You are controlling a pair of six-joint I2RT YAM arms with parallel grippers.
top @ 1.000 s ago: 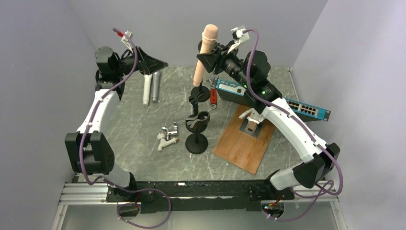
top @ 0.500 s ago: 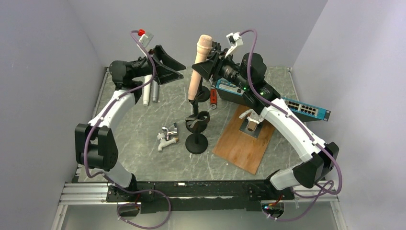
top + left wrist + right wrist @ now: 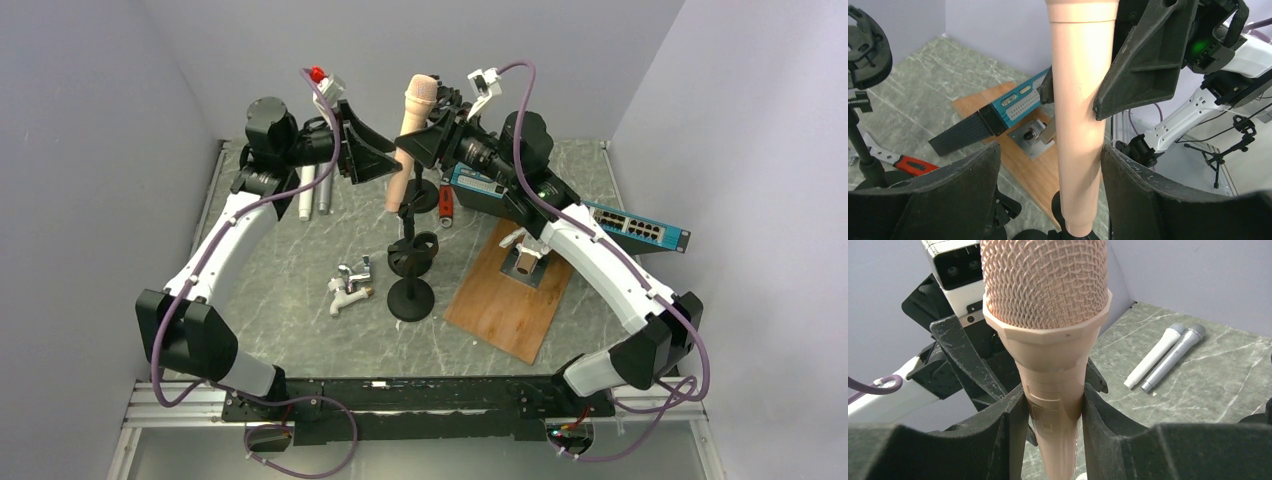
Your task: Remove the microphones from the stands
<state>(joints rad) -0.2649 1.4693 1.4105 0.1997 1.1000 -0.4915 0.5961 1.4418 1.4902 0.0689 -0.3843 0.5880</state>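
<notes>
A peach-pink microphone (image 3: 412, 125) is held nearly upright, high above the table. My right gripper (image 3: 430, 140) is shut on its upper body just under the mesh head (image 3: 1044, 280), with a jaw pressed against each side of the microphone (image 3: 1053, 405). My left gripper (image 3: 383, 165) is open around the lower body of the microphone (image 3: 1080, 125); its right jaw is close against it and its left jaw stands apart. The black stand (image 3: 410, 298) with its empty clip (image 3: 413, 250) stands below. A smaller black stand (image 3: 420, 197) is at the microphone's lower end; I cannot tell whether they touch.
A white and a grey microphone (image 3: 312, 187) lie at the back left. A blue network switch (image 3: 610, 218), a wooden board (image 3: 500, 300) with a metal fitting (image 3: 526, 262), a metal tap (image 3: 350, 285) and a red-handled tool (image 3: 447, 207) lie around the stands.
My left arm has swung right and brought its open jaws around the microphone's lower body. My right gripper has carried the microphone slightly left and tilted it.
</notes>
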